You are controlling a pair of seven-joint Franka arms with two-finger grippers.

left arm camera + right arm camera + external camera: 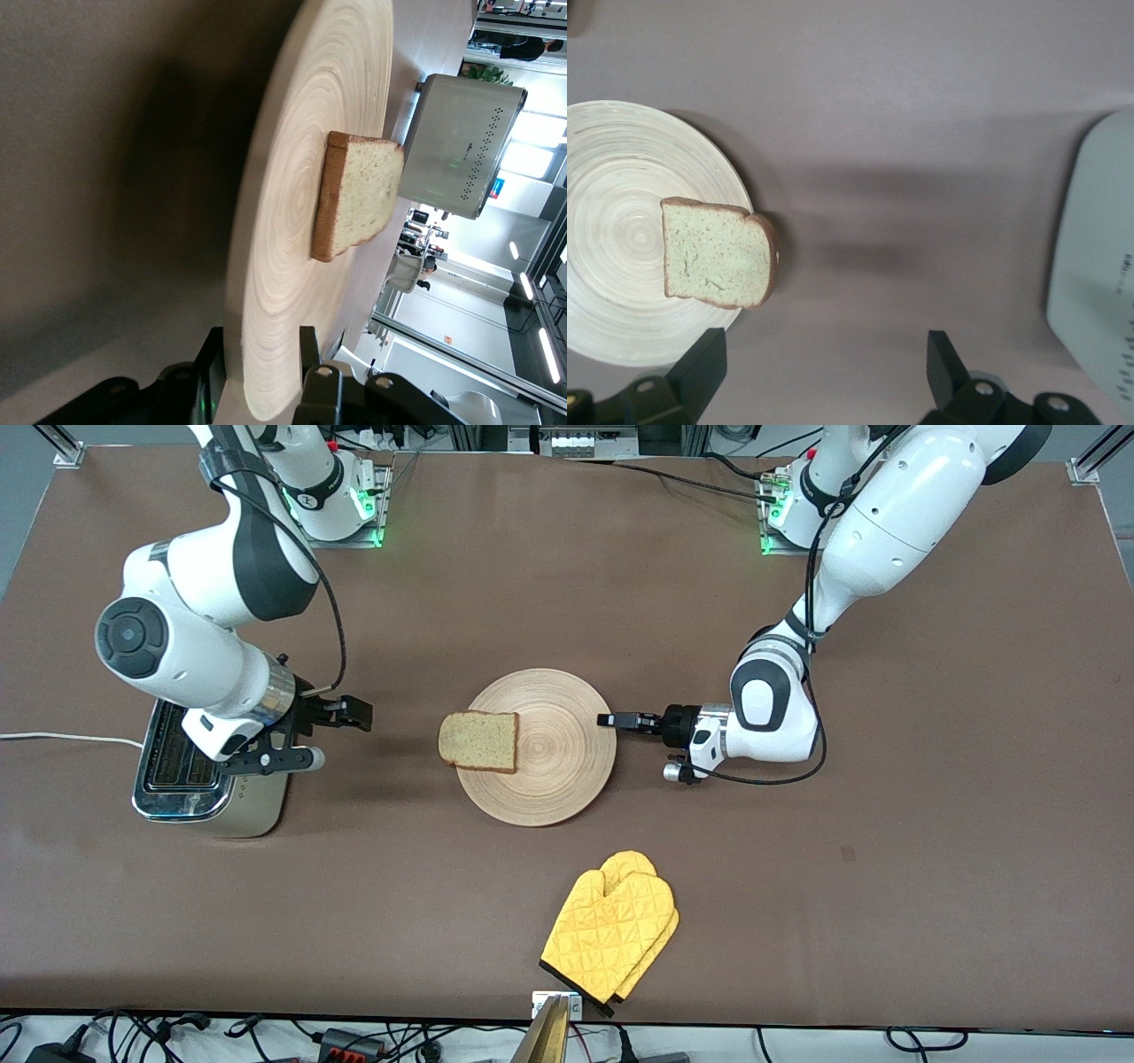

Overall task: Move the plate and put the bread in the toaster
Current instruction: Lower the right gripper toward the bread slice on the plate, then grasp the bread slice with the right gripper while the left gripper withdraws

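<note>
Your left gripper sits low at the rim of the plate, on the edge toward the left arm's end of the table. From the front view you see only dark fingertips meeting the wood. The left wrist view tells you more: one finger lies over the plate and the other under it, the rim between them (whether they clamp it or have slackened, you cannot tell).

The bread lies flat on the plate, at the edge toward the right arm's end, one whole end hanging past the rim. The left wrist view alone shows you its thickness and brown crust, with the toaster showing its dotted cream side farther off.

Your right gripper hovers with fingers spread wide and nothing between them, over bare table between the toaster and the plate. The right wrist view shows the bread from above.

A yellow oven mitt lies nearer the front camera than the plate.
</note>
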